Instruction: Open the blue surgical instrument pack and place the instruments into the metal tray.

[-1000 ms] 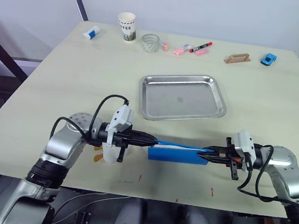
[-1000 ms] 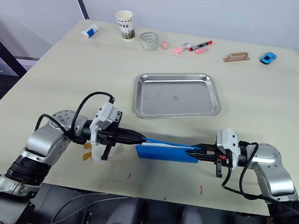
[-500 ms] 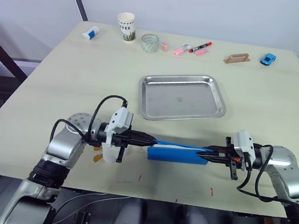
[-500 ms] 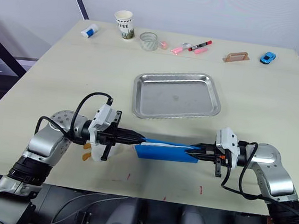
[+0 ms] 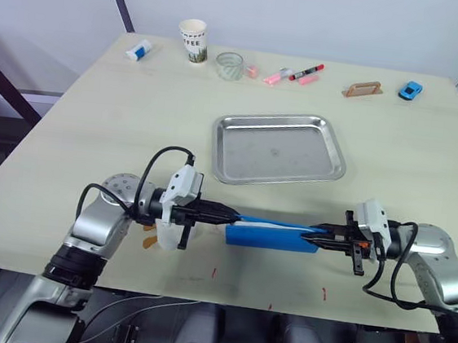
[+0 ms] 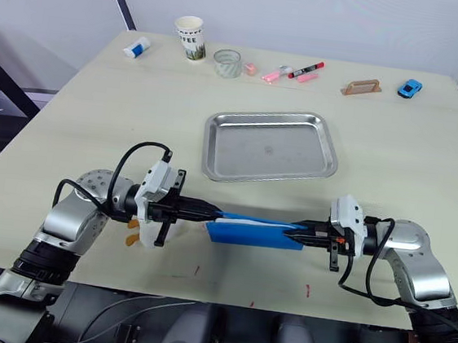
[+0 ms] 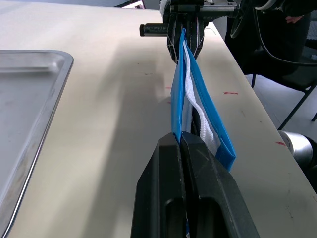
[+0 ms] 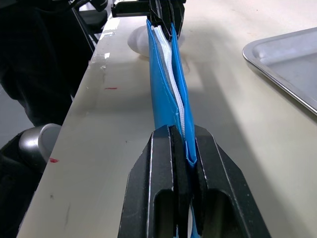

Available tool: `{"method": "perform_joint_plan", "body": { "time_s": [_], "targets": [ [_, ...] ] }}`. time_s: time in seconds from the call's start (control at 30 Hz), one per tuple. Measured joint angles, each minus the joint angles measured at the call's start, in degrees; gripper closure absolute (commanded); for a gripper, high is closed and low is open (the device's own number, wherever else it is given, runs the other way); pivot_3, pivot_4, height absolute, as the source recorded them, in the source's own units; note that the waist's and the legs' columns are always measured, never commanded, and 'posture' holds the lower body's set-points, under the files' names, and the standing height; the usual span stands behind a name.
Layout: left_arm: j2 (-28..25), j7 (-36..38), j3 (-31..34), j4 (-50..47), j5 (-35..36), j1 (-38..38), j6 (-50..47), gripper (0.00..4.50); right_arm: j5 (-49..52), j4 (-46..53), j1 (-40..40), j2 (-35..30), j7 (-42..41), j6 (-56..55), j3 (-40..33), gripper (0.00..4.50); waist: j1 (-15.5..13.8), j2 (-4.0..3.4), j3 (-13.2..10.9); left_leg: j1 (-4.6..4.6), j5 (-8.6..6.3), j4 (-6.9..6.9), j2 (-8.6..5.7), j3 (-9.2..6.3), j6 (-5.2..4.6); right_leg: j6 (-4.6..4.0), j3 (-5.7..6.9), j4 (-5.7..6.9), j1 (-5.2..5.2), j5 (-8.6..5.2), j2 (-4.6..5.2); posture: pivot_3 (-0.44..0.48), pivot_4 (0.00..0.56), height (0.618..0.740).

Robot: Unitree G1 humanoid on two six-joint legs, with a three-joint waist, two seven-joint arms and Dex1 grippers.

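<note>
The blue surgical instrument pack [image 5: 275, 236] hangs between my grippers, off the table, near the table's front edge, slightly parted, with a strip of white lining [image 7: 194, 94] showing between its blue covers. My left gripper [image 5: 234, 215] is shut on the left end of its upper cover. My right gripper [image 5: 314, 230] is shut on the right end. Each wrist view looks along the cover [image 8: 163, 89] to the other gripper at its far end. The instruments are hidden inside the pack. The metal tray [image 5: 239, 152] sits empty just beyond the pack, toward the table's middle.
Along the far edge stand a paper cup [image 5: 193, 39], a glass [image 5: 230, 65], pink pens [image 5: 276, 76], a red marker [image 5: 308, 71], a wooden block [image 5: 363, 89], a blue toy car [image 5: 411, 90] and a white-blue tube [image 5: 139, 48]. The table's front edge runs close in front of the pack.
</note>
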State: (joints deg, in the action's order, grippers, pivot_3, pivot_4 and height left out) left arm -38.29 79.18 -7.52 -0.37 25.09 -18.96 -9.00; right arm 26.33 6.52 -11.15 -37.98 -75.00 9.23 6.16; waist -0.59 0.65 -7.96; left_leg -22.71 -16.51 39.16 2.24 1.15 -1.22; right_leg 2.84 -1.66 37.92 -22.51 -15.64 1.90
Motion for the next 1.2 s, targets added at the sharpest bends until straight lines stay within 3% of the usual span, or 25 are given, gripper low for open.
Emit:
{"method": "perform_joint_plan", "body": {
  "time_s": [0.03,0.1,0.17,0.27,0.3,0.67,0.77,0.83,0.9,0.97,1.2],
  "targets": [
    [0.00,0.00,0.00,0.00,-0.02,0.00,0.03,4.48,0.02,0.03,0.00,-0.01,-0.01,0.10,0.00,4.50,0.00,0.00,0.00,0.00,0.00,0.00,0.00,0.00,0.00,0.00,0.00,0.00,0.00,0.00,0.00,0.000,0.150,0.740],
    [0.02,0.00,0.00,0.03,-0.10,-0.03,0.17,4.50,0.20,0.17,0.00,-0.11,-0.05,0.66,0.00,3.58,0.01,0.00,0.00,0.00,0.00,0.00,0.00,0.00,0.00,0.00,0.00,0.00,0.00,0.00,0.00,0.000,0.150,0.740],
    [0.27,-0.04,-0.01,0.54,-0.17,-0.24,0.48,4.50,0.67,0.49,-0.01,-0.55,-0.10,2.13,0.06,3.22,-0.04,0.00,0.00,0.00,0.00,0.00,0.00,0.00,0.00,0.00,0.00,0.00,0.00,0.00,0.00,0.000,0.150,0.740],
    [0.28,-0.26,0.03,1.29,-0.23,-0.66,0.52,4.50,0.55,0.98,0.58,-1.06,0.34,2.18,0.01,1.53,-0.05,0.00,0.00,0.00,0.00,0.00,0.00,0.00,0.00,0.00,0.00,0.00,0.00,0.00,0.01,0.000,0.150,0.740],
    [0.30,-0.27,0.02,1.46,-0.25,-0.79,0.51,4.50,0.73,1.86,1.14,-1.55,0.34,2.53,-0.16,1.20,-0.09,-0.01,0.00,-0.01,0.00,0.00,0.00,0.00,0.00,0.00,0.00,0.00,0.00,0.00,0.01,0.000,0.150,0.740],
    [0.42,-0.51,0.06,3.69,-0.81,-2.15,0.51,4.50,10.40,10.37,7.39,-8.08,3.42,12.59,-12.01,1.20,-0.12,0.00,-0.01,-0.05,0.00,0.01,-0.01,-0.02,0.00,0.00,0.00,-0.02,0.00,0.00,0.01,0.000,0.150,0.740],
    [0.74,-0.46,0.00,5.62,-1.52,-3.35,0.73,4.50,16.44,13.53,8.16,-7.47,5.93,17.52,-14.69,1.83,-0.06,0.00,-0.01,-0.04,0.00,0.01,-0.01,-0.03,0.00,0.00,0.00,-0.01,0.00,0.00,0.00,0.000,0.150,0.740],
    [1.10,-0.35,0.01,6.22,-1.81,-3.62,1.00,4.50,17.38,14.72,8.11,-6.01,7.64,18.94,-14.26,2.77,-0.09,0.00,-0.01,-0.05,0.00,0.01,-0.01,-0.02,0.00,0.00,0.00,-0.01,0.00,0.00,0.01,0.000,0.150,0.740],
    [1.20,-0.09,0.01,6.51,-1.97,-3.83,1.15,4.50,17.42,14.98,7.86,-5.37,8.49,19.48,-13.45,3.40,-0.10,0.00,-0.01,-0.05,0.00,0.01,-0.01,-0.01,0.00,0.01,0.00,-0.02,0.00,0.00,0.01,0.000,0.150,0.740],
    [1.41,0.04,0.01,6.81,-2.20,-4.03,1.33,4.50,17.29,14.98,7.40,-4.51,9.21,19.58,-12.66,4.44,-0.10,0.00,-0.01,-0.05,0.00,0.02,-0.01,-0.01,0.00,0.01,0.00,-0.02,0.00,0.00,0.01,0.000,0.150,0.740],
    [1.59,0.54,-0.01,7.20,-2.62,-4.64,1.46,4.50,15.13,13.34,4.92,-3.99,9.24,19.34,-10.04,4.44,-0.10,0.00,-0.01,-0.06,0.00,0.02,-0.01,-0.01,0.00,0.01,0.00,-0.02,0.00,0.00,0.01,0.000,0.150,0.740]
  ]
}}
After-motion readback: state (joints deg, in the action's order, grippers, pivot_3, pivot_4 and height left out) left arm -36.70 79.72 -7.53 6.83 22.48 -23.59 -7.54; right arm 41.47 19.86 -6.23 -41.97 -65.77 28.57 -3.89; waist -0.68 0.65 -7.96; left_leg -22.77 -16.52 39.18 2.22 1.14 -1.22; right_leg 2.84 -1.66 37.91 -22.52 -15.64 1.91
